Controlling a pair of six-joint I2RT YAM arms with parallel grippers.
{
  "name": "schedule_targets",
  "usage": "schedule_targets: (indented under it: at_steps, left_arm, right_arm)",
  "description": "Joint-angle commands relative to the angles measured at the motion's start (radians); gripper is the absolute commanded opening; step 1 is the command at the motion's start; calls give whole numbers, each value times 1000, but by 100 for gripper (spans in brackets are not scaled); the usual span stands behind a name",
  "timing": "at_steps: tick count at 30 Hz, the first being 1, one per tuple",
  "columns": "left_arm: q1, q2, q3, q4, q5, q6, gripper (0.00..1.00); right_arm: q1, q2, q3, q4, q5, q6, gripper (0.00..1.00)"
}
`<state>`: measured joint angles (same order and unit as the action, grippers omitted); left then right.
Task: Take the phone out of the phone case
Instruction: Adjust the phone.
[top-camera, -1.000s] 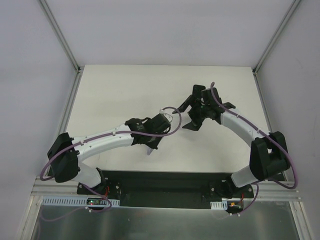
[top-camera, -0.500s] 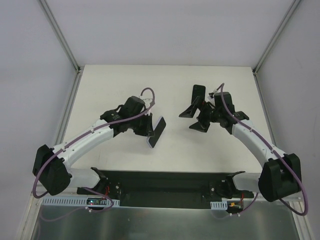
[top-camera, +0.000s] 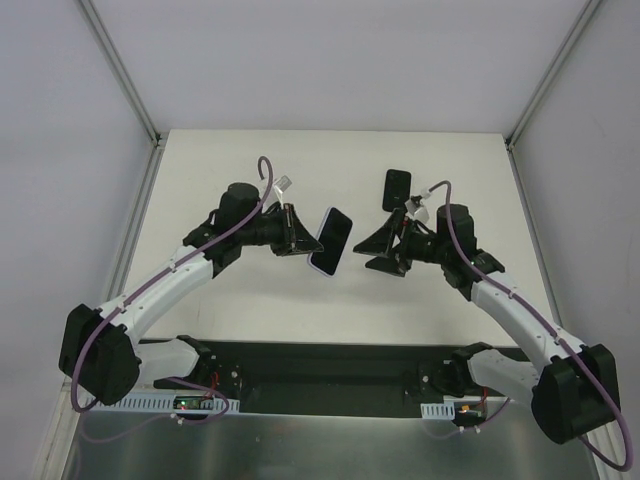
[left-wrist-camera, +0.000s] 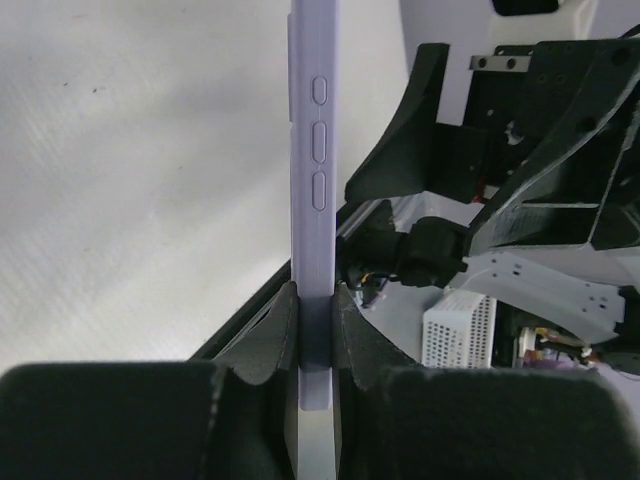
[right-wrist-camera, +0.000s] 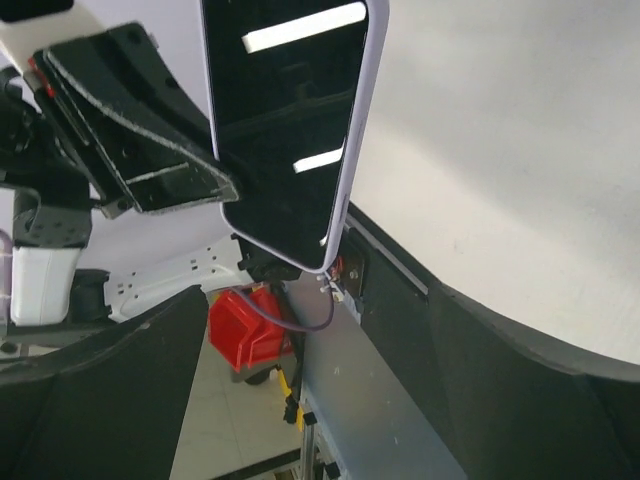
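Lilac and soft-looking, the phone case (left-wrist-camera: 312, 200) is seen edge-on from the left wrist, standing upright with three raised oval button covers in a row down its side. The left claw (left-wrist-camera: 315, 320) is pinched narrow on the lower end of this case, one pad pressed flat against each broad face.

The phone (right-wrist-camera: 285, 130) sits inside the case. From the right wrist its glossy black screen faces the camera and mirrors two bright bars of light. The lilac rim wraps the screen's right side and rounded lower corner. Nothing shows on the display beyond those reflections.

From above, the cased phone hangs in the air over the middle of the white worktop (top-camera: 240, 170), tilted, its dark glass turned towards the right arm. It is held off the surface and is not resting on it.

The right claw (top-camera: 368, 255) stands wide, its two black fingers spread and pointing at the phone from just beside it. They hold nothing and do not touch the case.

Behind the right claw, a flat black rectangle (top-camera: 397, 188) with rounded corners lies on the worktop; I cannot tell what it is. A purple cable (top-camera: 262, 175) loops above the left wrist. In the right wrist view, a red box (right-wrist-camera: 250, 325) shows below the worktop's near edge.
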<state>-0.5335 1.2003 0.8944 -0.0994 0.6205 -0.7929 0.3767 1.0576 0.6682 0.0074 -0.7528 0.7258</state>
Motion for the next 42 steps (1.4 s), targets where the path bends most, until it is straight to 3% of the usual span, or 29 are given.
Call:
schedule_targets:
  at_steps: [1, 5, 14, 19, 25, 28, 31, 35, 38, 39, 42]
  left_arm:
    - [32, -10, -18, 312, 133, -163, 0]
    - [63, -1, -81, 504, 191, -282, 0]
    - [84, -10, -127, 635, 197, -382, 0]
    - [119, 50, -179, 855, 251, -549, 0]
    - [125, 68, -195, 931, 257, -595, 0]
    - [127, 77, -196, 937, 260, -600, 0]
    - [127, 90, -195, 964, 266, -617, 0]
    - [127, 96, -175, 983, 286, -625, 0]
    - [127, 96, -154, 971, 301, -615, 27]
    - [127, 94, -144, 969, 301, -615, 46]
    - [127, 110, -121, 968, 309, -612, 57]
  right_arm:
    - [11, -2, 65, 94, -48, 23, 91]
    - [11, 76, 106, 115, -32, 53, 86]
    - [18, 200, 162, 310, -62, 158, 75]
    - [18, 303, 171, 551, -97, 288, 68]
    - [19, 395, 174, 842, -94, 474, 49]
    - [21, 415, 176, 927, -89, 520, 34]
    - [22, 423, 179, 931, -89, 524, 5]
    - [24, 427, 176, 928, -97, 520, 1]
    - [28, 418, 182, 907, -117, 500, 1]
    - [36, 417, 186, 898, -128, 492, 1]
    - [54, 417, 211, 870, -172, 465, 2]
